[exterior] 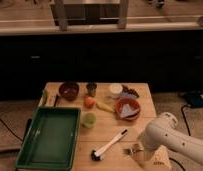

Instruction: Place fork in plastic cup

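Note:
The small pale fork [128,149] lies on the wooden table [145,92] near its front edge, tines to the left. My gripper [138,150] is at the end of the white arm [167,139], low over the fork's handle end, which the arm hides. A small green plastic cup [88,120] stands upright near the table's middle, left of the fork and well apart from my gripper. A longer white-handled brush with a black head [109,145] lies diagonally between cup and fork.
A green tray [47,137] fills the table's left front. At the back are a dark red bowl [69,90], a dark cup [91,89] and a white cup [115,90]. An orange bowl [127,108], an orange fruit [88,102] and a yellow item [104,106] sit mid-table.

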`<state>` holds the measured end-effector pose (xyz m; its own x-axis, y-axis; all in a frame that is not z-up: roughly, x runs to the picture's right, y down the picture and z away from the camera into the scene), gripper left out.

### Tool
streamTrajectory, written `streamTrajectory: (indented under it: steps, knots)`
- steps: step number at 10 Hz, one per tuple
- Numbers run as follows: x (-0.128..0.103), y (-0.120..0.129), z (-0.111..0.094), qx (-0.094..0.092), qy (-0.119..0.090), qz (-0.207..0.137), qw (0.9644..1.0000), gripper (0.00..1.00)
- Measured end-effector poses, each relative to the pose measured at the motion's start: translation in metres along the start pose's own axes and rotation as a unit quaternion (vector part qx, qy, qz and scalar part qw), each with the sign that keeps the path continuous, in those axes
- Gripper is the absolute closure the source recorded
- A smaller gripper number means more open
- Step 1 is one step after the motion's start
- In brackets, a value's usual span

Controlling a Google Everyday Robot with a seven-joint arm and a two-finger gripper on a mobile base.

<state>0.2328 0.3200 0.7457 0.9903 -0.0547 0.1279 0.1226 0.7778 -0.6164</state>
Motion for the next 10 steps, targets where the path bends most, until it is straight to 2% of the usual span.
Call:
streamTrajectory:
  steps: [2,3,5,7,8,9,10]
  knots:
    - [0.006,0.002,0.008,-0.005,-0.003,0.008,0.9999,0.20]
    - [0.009,0.003,0.014,-0.009,-0.005,0.013,0.9999,0.25]
    - [0.011,0.004,0.020,-0.011,-0.007,0.015,0.9998,0.49]
    - [0.010,0.003,0.021,-0.009,-0.008,0.014,0.9998,0.65]
    - [0.009,0.002,0.018,-0.008,-0.010,0.012,0.9998,0.80]
    - [0.009,0.002,0.017,-0.008,-0.010,0.012,0.9998,0.84]
    - [0.008,0.004,0.016,-0.011,-0.010,0.011,0.9998,0.96]
